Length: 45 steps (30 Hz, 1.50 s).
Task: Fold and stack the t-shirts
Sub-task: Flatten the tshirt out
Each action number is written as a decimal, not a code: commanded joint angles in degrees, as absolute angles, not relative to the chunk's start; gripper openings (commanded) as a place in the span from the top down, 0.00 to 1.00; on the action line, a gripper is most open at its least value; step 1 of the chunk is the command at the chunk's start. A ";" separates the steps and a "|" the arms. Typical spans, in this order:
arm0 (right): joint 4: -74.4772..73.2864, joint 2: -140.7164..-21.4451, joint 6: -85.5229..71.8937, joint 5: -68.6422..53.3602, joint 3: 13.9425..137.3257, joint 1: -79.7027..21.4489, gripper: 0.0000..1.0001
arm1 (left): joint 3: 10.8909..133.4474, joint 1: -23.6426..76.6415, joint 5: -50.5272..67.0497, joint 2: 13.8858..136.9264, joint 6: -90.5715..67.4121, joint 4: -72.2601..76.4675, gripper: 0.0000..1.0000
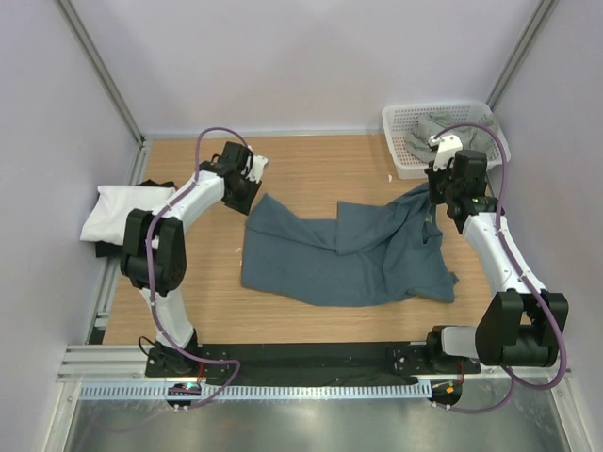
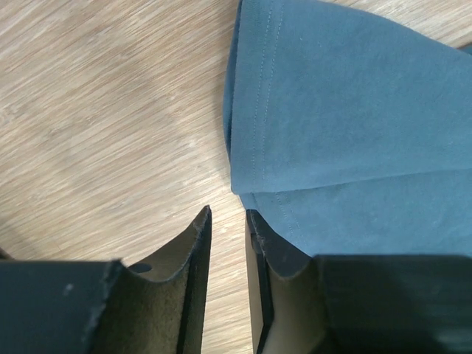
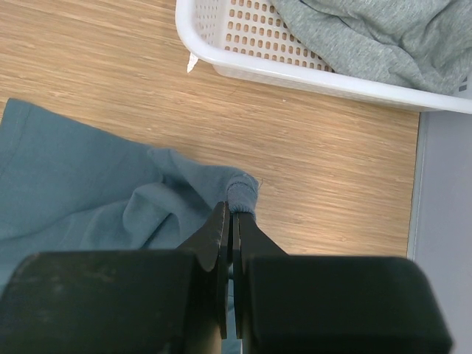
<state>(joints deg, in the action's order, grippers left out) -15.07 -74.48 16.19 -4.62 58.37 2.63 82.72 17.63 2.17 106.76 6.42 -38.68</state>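
Slate-blue t-shirt point(image 3: 74, 184) sits nipped in right pincer point(image 3: 230, 214), clearest wrist-side.

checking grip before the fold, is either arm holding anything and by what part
The right gripper pinches a bunched edge of the slate-blue t-shirt. The left gripper holds nothing; the shirt's hem lies just ahead of it.

The left arm point(image 1: 188, 200) and right arm point(image 1: 499, 250) share white links, bulky black joints and looping mauve cables point(image 1: 209, 137); pincer fingers point(image 2: 188, 258) are matte black
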 commanded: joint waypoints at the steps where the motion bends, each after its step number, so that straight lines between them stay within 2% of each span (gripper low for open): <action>1: -12.13 -72.33 16.44 -4.57 58.62 2.81 0.99 | 83.94 17.84 3.77 107.22 6.33 -38.85 0.77; 5: -12.22 -71.98 16.44 -4.48 58.36 2.99 0.99 | 84.46 17.75 3.95 109.33 5.71 -38.93 0.70; 17: -12.66 -71.46 16.52 -4.31 57.75 3.69 0.99 | 88.24 17.67 6.06 116.54 6.15 -39.90 0.73; 20: -12.48 -71.28 16.35 -4.57 57.22 3.78 0.99 | 87.98 17.67 6.41 116.28 6.24 -39.99 0.78; 24: -12.22 -71.54 16.52 -4.66 57.30 3.87 0.99 | 87.28 17.67 6.42 115.06 6.33 -39.90 0.96; 26: -12.22 -71.80 16.70 -4.40 57.48 3.87 0.99 | 87.10 17.67 5.37 114.00 6.50 -40.25 1.00; 32: -12.48 -70.67 16.88 -2.55 57.66 5.36 0.99 | 85.61 17.05 1.15 105.30 8.70 -39.64 1.00; 40: -15.90 -66.45 17.57 -4.39 47.03 5.98 0.99 | 85.87 17.05 0.53 103.09 8.97 -40.61 1.00; 42: -18.70 -66.01 18.63 -5.79 45.45 6.06 0.92 | 86.22 17.05 0.79 103.53 8.96 -40.60 1.00; 43: -20.37 -66.01 20.90 -8.24 45.35 6.06 0.79 | 86.48 17.05 0.97 103.71 8.70 -40.61 1.00; 45: -23.55 -65.48 22.93 -9.58 46.31 5.98 0.69 | 87.45 16.88 1.23 104.06 8.35 -41.04 1.00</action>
<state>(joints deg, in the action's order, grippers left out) -20.32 -67.68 18.98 -5.91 45.50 5.91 85.34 17.47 1.67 104.01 8.08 -40.80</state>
